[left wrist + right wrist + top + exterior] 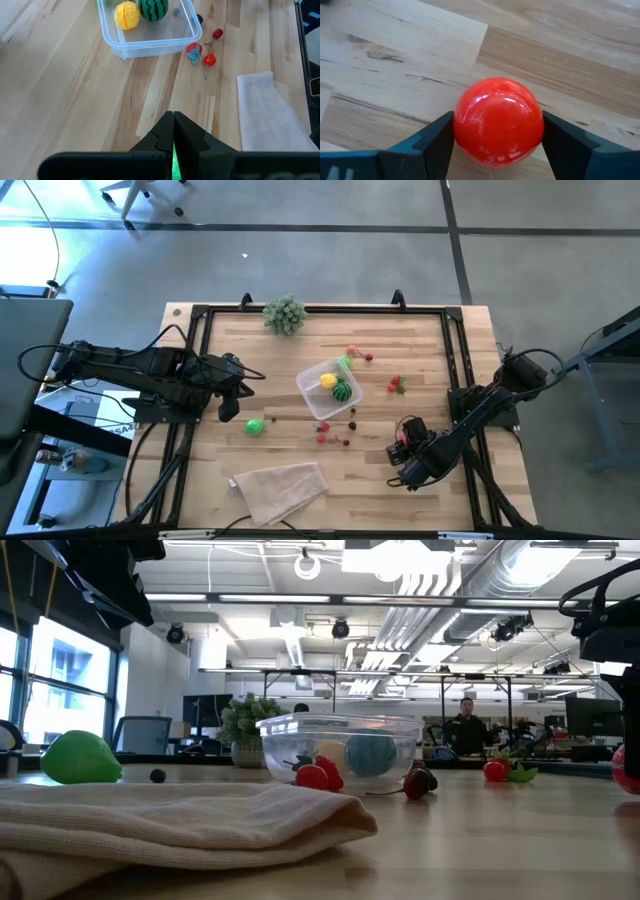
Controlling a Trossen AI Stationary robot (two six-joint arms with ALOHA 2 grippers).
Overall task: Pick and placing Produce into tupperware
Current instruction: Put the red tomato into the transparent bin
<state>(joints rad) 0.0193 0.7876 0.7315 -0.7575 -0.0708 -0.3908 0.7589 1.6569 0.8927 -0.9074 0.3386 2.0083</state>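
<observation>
Looking straight down, the clear tupperware [327,387] sits near the middle of the table [420,490], holding a yellow piece [328,381] and a small striped watermelon [343,392]. Loose produce lies around it: tiny red pieces [324,438] just below it, a red-and-green piece [397,385] to its right, and a green pear [256,427] on its left. A beige cloth [281,488] lies near the front edge, and a bushy plant ball [285,314] stands at the far edge. The left gripper [231,406] hovers beside the green pear; the right gripper [401,452] is low at the right side of the table, over a red ball.

From table height, the tupperware [338,748] stands beyond the cloth [180,820], with red pieces [312,776] just in front of its wall and a dark-red piece [419,781] beside it. The pear [80,758] rests far left.

The left wrist view shows the left gripper [173,131] with its fingers pressed together, holding nothing, and the tupperware [150,42] ahead with the yellow piece [126,14] and watermelon [153,9] inside.

The right wrist view shows the right gripper [497,142] with its fingers touching both sides of the red ball [498,121], which rests on the wood.
</observation>
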